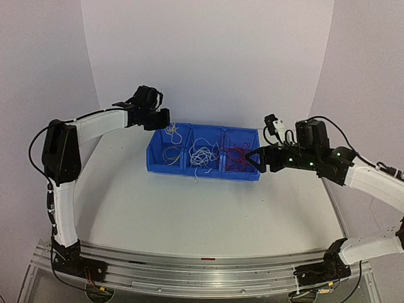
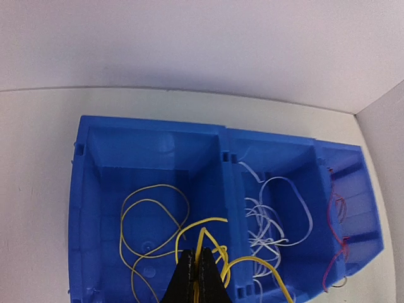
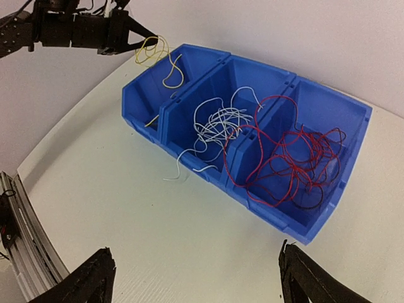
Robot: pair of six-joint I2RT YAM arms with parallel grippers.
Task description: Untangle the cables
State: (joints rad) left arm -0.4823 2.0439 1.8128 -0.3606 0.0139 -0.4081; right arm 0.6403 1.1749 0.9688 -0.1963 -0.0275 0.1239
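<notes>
- Cables first: a yellow cable point(image 2: 205, 219) is pinched tight in the left gripper point(image 2: 196, 271), held up over the left compartment with loops trailing inside.
- Right gripper point(image 3: 194, 252) is spread wide, gripping nothing, high over the desk point(image 3: 126, 208) beside the bin's right end.
- White cables point(image 3: 218, 123) fill the middle compartment of the blue bin point(image 3: 136, 101), with one strand spilling onto the desk.
- Red cables point(image 3: 297, 158) are heaped in the right compartment.

No readable text, label, brand, number or sign appears anywhere.
</notes>
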